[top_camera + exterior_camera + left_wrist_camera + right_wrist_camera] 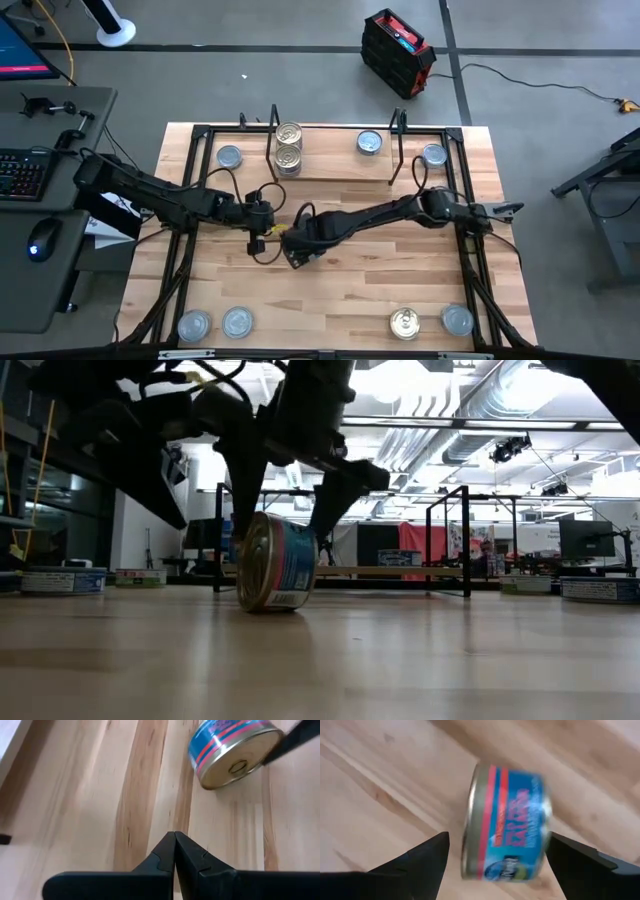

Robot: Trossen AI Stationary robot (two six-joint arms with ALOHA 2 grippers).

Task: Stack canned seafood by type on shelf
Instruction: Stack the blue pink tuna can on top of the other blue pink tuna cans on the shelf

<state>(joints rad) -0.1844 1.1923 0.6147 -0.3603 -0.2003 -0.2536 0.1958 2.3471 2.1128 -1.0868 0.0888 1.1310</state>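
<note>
Right tool (495, 865) wide open at mid-desk, a finger either side of a blue-labelled tin (507, 822), gripping nothing. Tin up on its rim, not flat: round faces pointing sideways, axis level with the desk (340, 285) and running finger to finger, so closing would press on lid and base. In the low view, tin (277, 563) on edge on the wood with dark fingers coming down over it; actual contact not clear. Left tool (175, 851) closed and empty, just left of the same tin, gold end face (235, 767) turned toward it. Right arm the better placed, already straddling.

Shelf (335, 165) at far centre, carrying two gold tins (288, 147) together on its left and one silver tin (369, 143) toward its right. Loose tins near both far corners and along the near edge. Probably next: close, lift, carry far.
</note>
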